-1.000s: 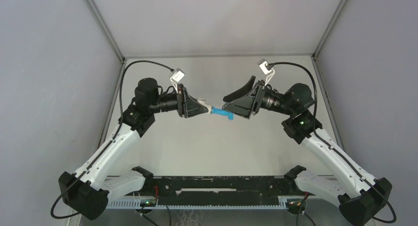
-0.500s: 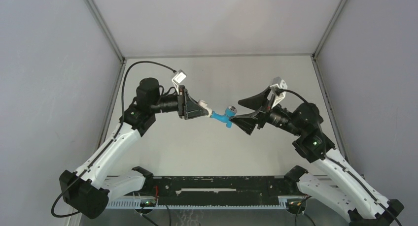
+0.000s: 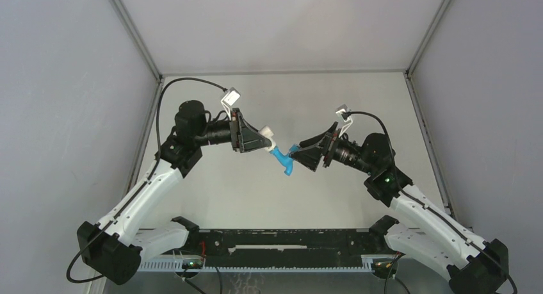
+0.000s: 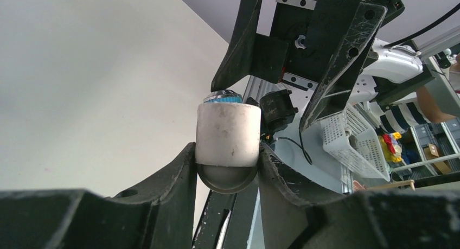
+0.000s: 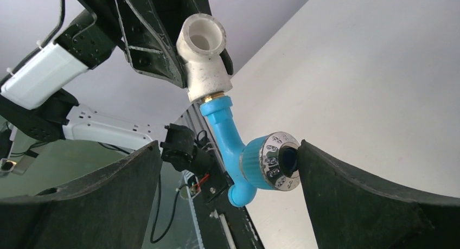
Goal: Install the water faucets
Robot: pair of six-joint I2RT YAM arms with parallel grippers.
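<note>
Where the arms begin: 2 black bases beside a black rail [image 3: 282,243] at the near edge of a pale grey table [image 3: 256,198].
Left gripper [image 3: 266,140]: black fingers clamped on a short white plastic elbow fitting [image 3: 267,134], held in the air above the table.
Tap: bright-blue plastic T-shaped tap [image 3: 282,161], joined to the white fitting at a brass-coloured ring and sticking out between the 2 grippers, off the table.
Tap handle: ribbed blue knob with a silvery face [image 5: 276,161], just beside 1 right finger.
Right gripper [image 3: 298,154]: fingers wide apart, 1 on each side of the tap; whether either touches it cannot be told.
Beyond: plain grey walls [image 3: 269,25].
</note>
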